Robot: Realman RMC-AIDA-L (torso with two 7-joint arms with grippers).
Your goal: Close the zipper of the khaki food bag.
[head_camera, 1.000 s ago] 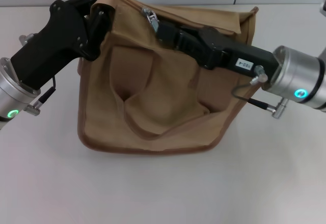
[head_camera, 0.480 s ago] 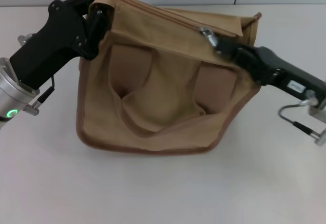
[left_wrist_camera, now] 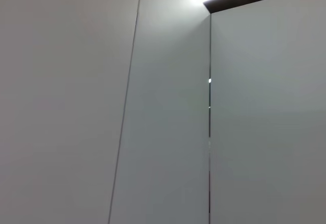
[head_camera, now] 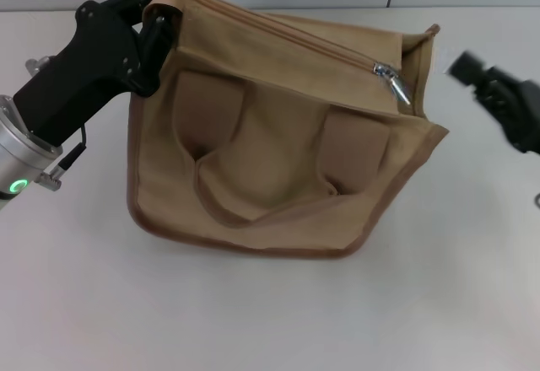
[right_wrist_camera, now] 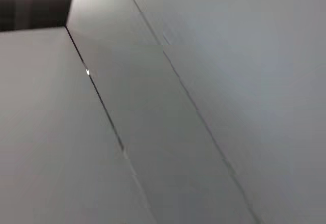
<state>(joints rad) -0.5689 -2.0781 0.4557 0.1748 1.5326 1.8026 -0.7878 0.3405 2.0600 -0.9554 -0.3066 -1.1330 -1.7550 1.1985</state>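
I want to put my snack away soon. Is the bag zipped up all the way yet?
Almost done, it looks. The zipper's slider sits near the right end of the bag, and the zip line behind it looks shut. The left gripper holds the bag's top left corner. The right gripper is off to the bag's right, not touching the slider. A small gap may remain past the slider; I cannot tell. Left to do: letting go.

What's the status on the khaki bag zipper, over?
Left hand clamped on the khaki food bag's far left top corner. Right hand off the bag, to its right. Zipper slider sits at the right end. Nothing in the way.
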